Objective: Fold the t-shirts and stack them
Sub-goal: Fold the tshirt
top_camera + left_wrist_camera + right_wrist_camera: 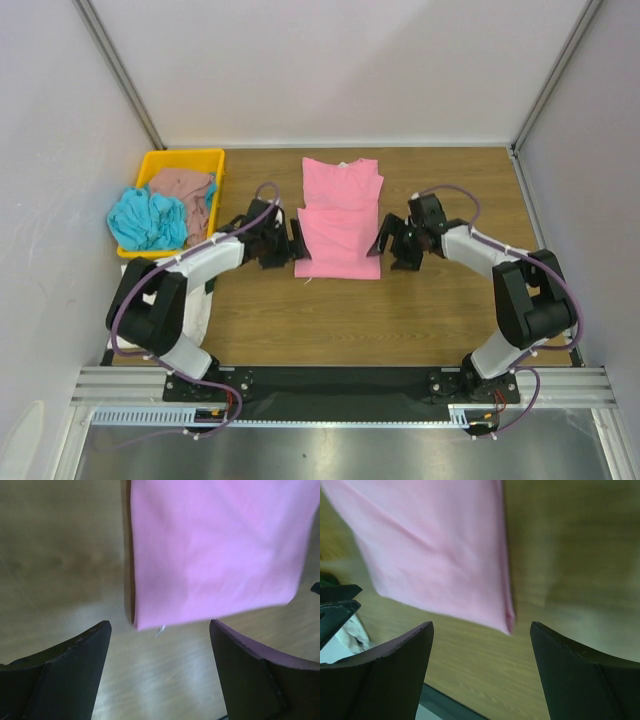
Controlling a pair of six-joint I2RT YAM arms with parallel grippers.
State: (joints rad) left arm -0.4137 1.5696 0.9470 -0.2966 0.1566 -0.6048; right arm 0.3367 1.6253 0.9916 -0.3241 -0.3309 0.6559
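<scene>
A bright pink t-shirt (340, 215) lies folded in a long strip on the wooden table, its near part doubled over. My left gripper (296, 240) is open and empty beside its near left corner, which shows in the left wrist view (210, 555). My right gripper (380, 240) is open and empty beside its near right corner, which shows in the right wrist view (445, 555). A turquoise t-shirt (148, 220) and a dusty brown-pink t-shirt (184, 187) lie crumpled in the yellow tray (205, 157). A cream-white cloth (195, 310) shows under the left arm.
The yellow tray stands at the far left of the table. White walls close in the left, back and right. A black rail (340, 385) holds both arm bases at the near edge.
</scene>
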